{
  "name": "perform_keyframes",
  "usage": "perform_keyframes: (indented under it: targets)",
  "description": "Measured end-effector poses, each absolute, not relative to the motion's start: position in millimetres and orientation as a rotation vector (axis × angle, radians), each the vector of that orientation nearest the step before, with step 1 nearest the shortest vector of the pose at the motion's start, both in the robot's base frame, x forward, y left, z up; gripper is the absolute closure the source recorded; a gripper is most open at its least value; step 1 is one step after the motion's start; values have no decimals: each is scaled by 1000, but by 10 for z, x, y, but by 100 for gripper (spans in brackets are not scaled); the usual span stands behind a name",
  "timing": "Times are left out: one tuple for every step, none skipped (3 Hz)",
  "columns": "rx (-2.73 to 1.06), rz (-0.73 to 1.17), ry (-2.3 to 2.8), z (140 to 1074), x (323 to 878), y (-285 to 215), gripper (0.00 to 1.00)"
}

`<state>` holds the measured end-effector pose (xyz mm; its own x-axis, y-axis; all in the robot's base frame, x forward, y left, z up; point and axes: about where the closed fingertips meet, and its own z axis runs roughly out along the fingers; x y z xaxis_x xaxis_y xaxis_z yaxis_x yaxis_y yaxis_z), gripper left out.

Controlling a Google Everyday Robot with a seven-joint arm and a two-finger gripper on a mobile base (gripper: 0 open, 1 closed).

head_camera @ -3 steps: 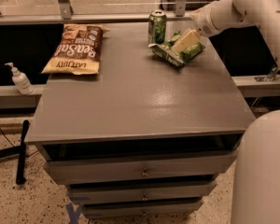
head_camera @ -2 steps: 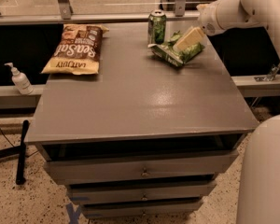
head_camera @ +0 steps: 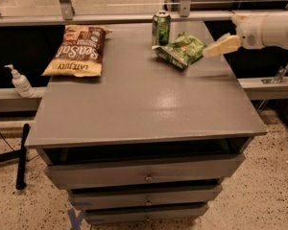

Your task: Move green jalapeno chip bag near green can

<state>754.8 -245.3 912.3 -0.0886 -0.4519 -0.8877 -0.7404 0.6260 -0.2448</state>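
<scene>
Hovering just beside the green jalapeno chip bag (head_camera: 180, 49), the gripper (head_camera: 220, 46) hides its spread.

I see a grey worktop (head_camera: 144, 104) with a dull sheen, set over a stack of drawers. Three things lie on it, all toward the far edge. At the far left a brown-and-yellow chip bag (head_camera: 77, 51) lies flat. Toward the far right a green can (head_camera: 161, 28) stands upright. A green chip bag (head_camera: 180, 49) lies just beside it, to its right and a little nearer me. My claw (head_camera: 212, 50) hangs above the worktop's right side, just beside that green bag; I cannot tell if they touch.
</scene>
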Motion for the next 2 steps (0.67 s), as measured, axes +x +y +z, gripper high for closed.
perform_keyframes:
  targets:
    - [-920,330,1729,9119,7048,-3087,0]
    - [-918,329,1731,9117,7044,-3101,0]
